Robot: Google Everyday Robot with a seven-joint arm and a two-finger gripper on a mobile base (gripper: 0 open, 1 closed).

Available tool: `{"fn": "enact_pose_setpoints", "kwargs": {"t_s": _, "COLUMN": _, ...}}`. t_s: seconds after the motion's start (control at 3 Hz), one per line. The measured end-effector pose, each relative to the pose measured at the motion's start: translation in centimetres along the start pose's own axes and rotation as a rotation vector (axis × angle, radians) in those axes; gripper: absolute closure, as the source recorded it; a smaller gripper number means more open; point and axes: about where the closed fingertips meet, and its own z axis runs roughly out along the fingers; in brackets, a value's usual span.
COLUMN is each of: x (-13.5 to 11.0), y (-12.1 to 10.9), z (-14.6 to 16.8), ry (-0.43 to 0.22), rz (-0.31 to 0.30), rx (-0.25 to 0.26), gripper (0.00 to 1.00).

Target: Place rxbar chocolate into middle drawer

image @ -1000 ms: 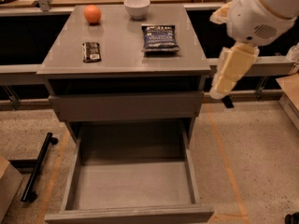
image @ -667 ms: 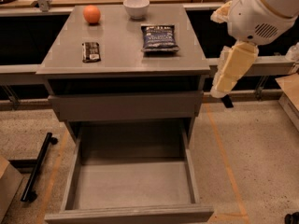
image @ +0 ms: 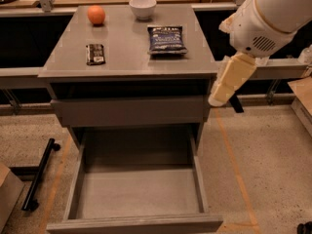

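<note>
You are seeing the gripper (image: pixel 220 92) hanging at the right side of the cabinet (image: pixel 63 65), just beside its top right corner and about level with the closed drawer front (image: pixel 129 111). Whether it is open or closed you cannot tell from this view.

The rxbar chocolate (image: pixel 95 53) is lying flat on the left part of the cabinet top, well apart from the gripper, with its long side running front to back. Behind it an orange (image: pixel 96 14) is sitting near the back left, and a white bowl (image: pixel 143 7) is sitting at the back centre. A dark blue snack bag (image: pixel 167 39) is lying right of centre, between the bar and the gripper.

The middle drawer (image: pixel 75 189) is standing pulled out toward you beneath the closed front — its smooth grey floor is showing. To its left a black bar (image: pixel 39 174) is lying on the speckled floor.
</note>
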Motion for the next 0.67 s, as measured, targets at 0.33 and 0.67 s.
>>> {"fn": "enact_pose_setpoints", "kwargs": {"t_s": 0.33, "x": -3.5, "y": -3.7, "z": 3.2, "ry": -0.103, "rz": 0.004, "rx": 0.067, "gripper": 0.0}}
{"fn": "enact_pose_setpoints", "kwargs": {"t_s": 0.67, "x": -6.7, "y": -7.1, "z": 6.8, "ry": -0.176, "rz": -0.014, "rx": 0.079, "gripper": 0.0}}
